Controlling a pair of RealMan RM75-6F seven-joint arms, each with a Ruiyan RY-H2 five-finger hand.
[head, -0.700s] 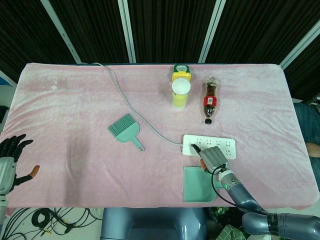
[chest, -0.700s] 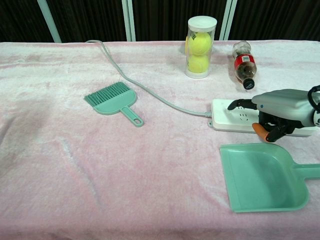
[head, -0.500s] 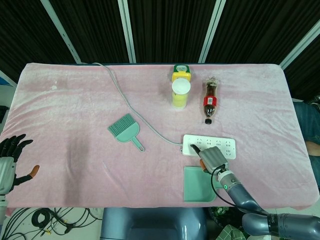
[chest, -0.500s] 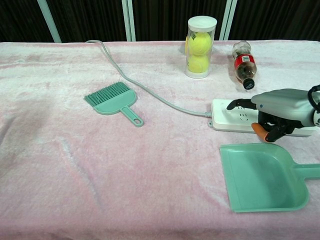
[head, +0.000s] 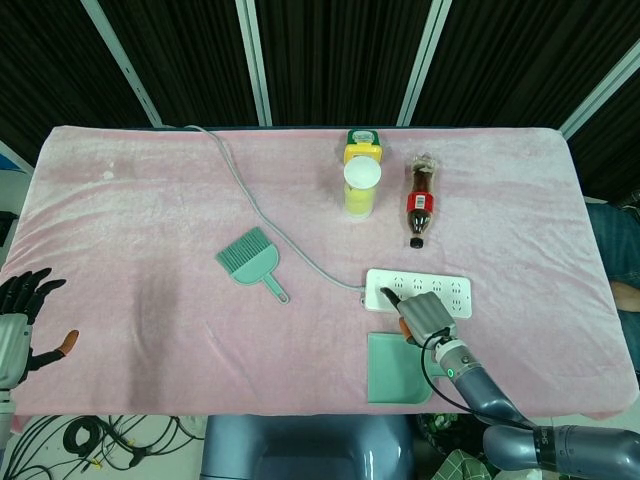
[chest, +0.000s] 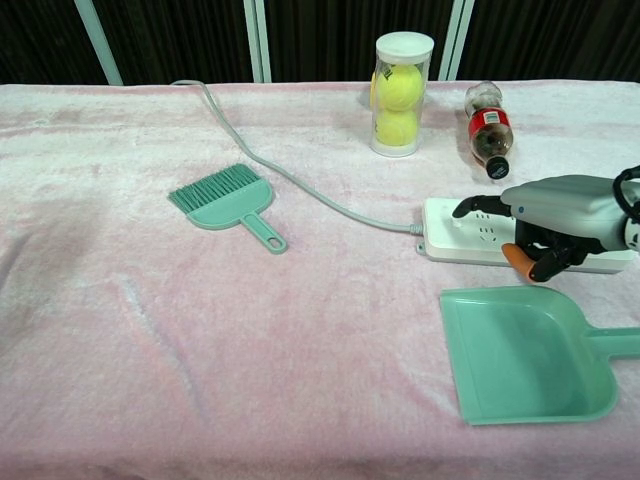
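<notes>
My right hand (head: 426, 316) (chest: 562, 213) hovers over the white power strip (head: 445, 289) (chest: 468, 238) at the front right of the pink cloth. One dark finger (chest: 474, 207) reaches out over the strip's left end while the others are curled under; it holds nothing. Whether the fingertip touches the strip I cannot tell. A green dustpan (head: 393, 369) (chest: 524, 358) lies just in front of the strip. My left hand (head: 18, 318) hangs off the table's left front edge, fingers spread and empty.
A small green brush (head: 251, 259) (chest: 226, 199) lies mid-table. The strip's grey cable (head: 258, 205) (chest: 300, 186) runs to the back left. A clear tube of tennis balls (head: 361, 187) (chest: 402, 82) and a lying cola bottle (head: 419, 199) (chest: 487, 129) stand behind.
My right hand is still over the power strip. Nothing has moved.
</notes>
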